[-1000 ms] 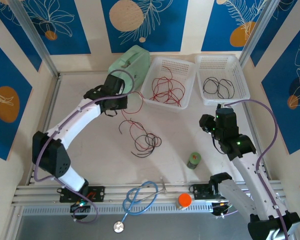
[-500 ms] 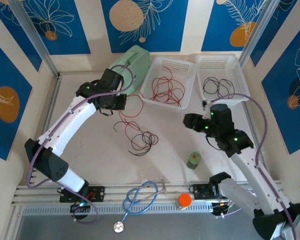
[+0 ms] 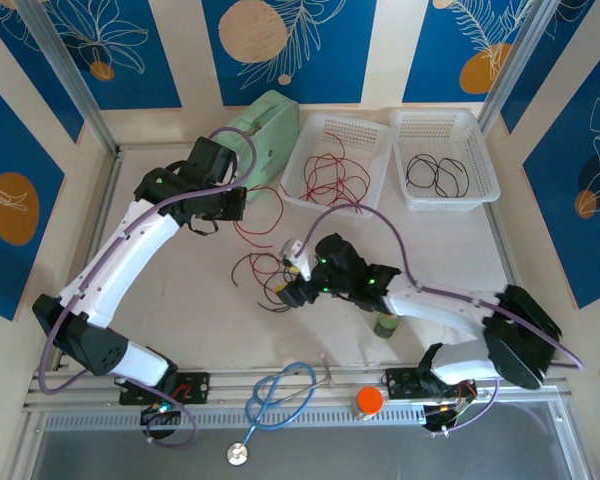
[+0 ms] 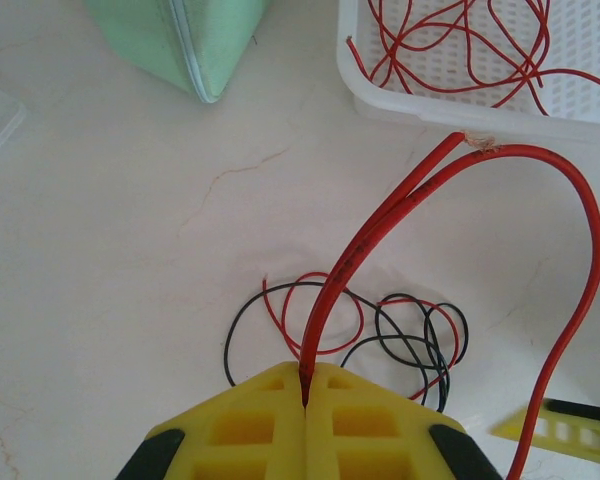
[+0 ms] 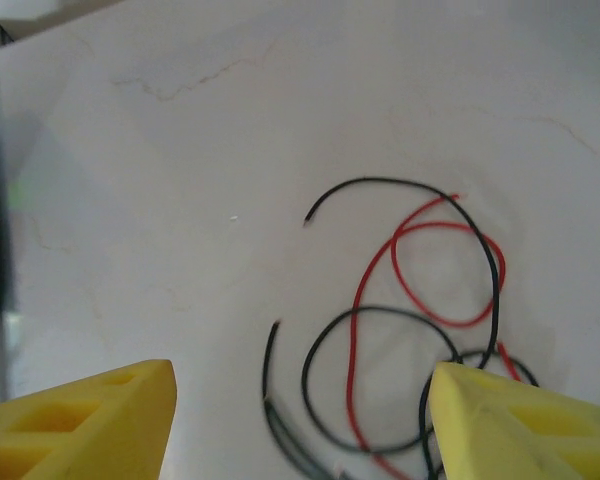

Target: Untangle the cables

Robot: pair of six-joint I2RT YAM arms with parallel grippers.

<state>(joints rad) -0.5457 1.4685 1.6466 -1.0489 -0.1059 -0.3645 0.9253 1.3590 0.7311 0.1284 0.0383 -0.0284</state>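
- Table: white top, and all the work is on it.
- Left arm reaches up toward the far left. Right arm lies low across the table and points at the middle.
- Two white baskets sit at the far edge. The left basket holds loose red wires and the right basket holds black ones.
- Mint-green case sits just left of the left basket.
- Blue stethoscope lies on the near rail between the arm bases.
- Tangle: I see red and black cables looped together mid-table, right in front of the right gripper.
- Left gripper: jaws are clamped tight on the red cable. The cable rises from the jaws, hairpins near the left basket's front wall, then drops back.
- Right gripper: jaws are wide with nothing between them. It sits at the tangle's edge, hovering above without touching.
- Green bottle stands beside the right arm, and an orange cap sits on the rail.
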